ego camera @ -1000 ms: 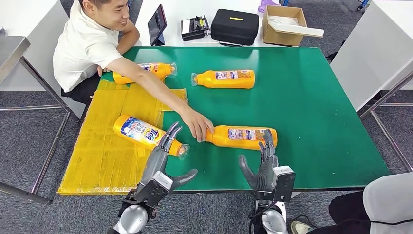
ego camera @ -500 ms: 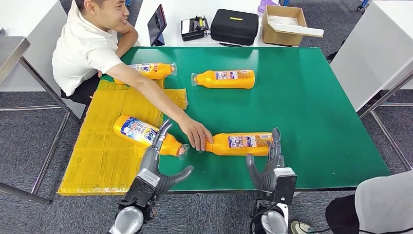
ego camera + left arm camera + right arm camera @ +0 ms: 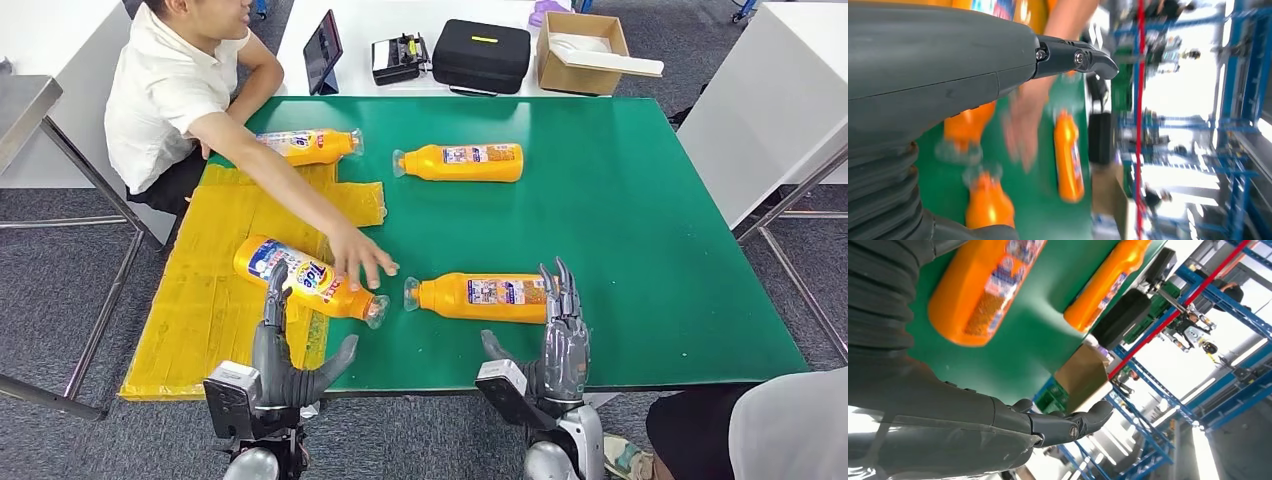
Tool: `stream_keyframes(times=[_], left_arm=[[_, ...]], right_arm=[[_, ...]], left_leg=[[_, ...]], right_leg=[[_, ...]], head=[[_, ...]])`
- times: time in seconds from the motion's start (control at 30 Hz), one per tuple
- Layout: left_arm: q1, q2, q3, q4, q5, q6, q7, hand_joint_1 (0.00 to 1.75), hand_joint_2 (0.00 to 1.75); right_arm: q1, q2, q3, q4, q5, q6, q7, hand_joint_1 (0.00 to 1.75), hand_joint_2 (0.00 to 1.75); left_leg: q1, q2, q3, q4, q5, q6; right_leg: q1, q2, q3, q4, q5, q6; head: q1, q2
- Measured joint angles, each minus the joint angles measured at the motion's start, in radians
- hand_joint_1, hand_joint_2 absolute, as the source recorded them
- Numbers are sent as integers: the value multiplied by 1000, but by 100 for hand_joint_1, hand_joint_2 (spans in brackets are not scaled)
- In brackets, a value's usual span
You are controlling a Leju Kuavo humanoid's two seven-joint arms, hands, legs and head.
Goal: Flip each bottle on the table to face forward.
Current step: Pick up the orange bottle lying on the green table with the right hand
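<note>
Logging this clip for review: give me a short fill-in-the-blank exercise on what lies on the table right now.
1. The number of orange bottles lying on the table is ____.
2. The bottle under the person's hand lies on the ____ mat.
3. The right hand is near the base of a bottle whose cap points to the robot's ____.

Missing words: four; yellow; left

From my seat the bottles [image 3: 480, 296] look like glossy orange plastic with clear caps, the table [image 3: 650, 230] top is matt green, and that yellow sheet [image 3: 215, 310] looks like creased, rough paper
</note>
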Motion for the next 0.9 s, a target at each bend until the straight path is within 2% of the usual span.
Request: stream_keyframes(times=[0.1,0.23,0.47,0.6,0.9], left_arm=[[0,-3,4,3,55,-62,-10,0,175],[1,-7,6,11,68,-96,-28,0,175],[1,-23,-5,43,64,-80,1,0,175],[0,-30,-13,66,65,-69,4,0,175],[-5,-33,-32,87,40,-24,-5,0,175]], right_arm=[[-23,-40,3,18,58,5,38,0,175],[-28,-86,3,29,136,9,95,0,175],[-28,-161,4,54,222,35,197,0,175],[-38,-195,4,91,234,42,212,0,175],[-87,-229,1,167,197,104,213,0,175]], left_leg=[[0,0,0,0,0,0],[0,0,0,0,0,0],[0,0,0,0,0,0],[0,0,0,0,0,0],[0,0,0,0,0,0]], right_leg=[[0,0,0,0,0,0],[0,0,0,0,0,0],[0,0,0,0,0,0],[0,0,0,0,0,0],[0,0,0,0,0,0]], head=[[0,0],[0,0],[0,0],[0,0],[0,0]])
